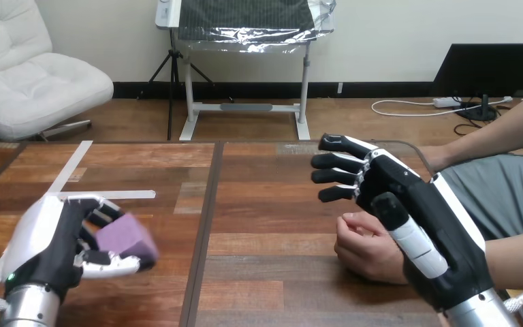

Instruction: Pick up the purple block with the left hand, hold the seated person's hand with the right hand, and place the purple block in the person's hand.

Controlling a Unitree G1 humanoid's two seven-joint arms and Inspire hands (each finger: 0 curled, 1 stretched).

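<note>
My left hand (54,245) is at the lower left, just above the table, with its fingers and thumb curled round the purple block (124,236). My right hand (408,204) hovers at the right with its fingers straight and spread, pointing left. The person's hand (368,248) rests on the table as a loose fist, directly below and beside my right hand's thumb. I cannot tell whether my right hand touches it. The person's other forearm (490,139) lies further back at the right edge.
White tape strips (75,163) are stuck to the wooden table (265,204) at the left. A dark seam (208,218) runs down the table's middle between my two hands.
</note>
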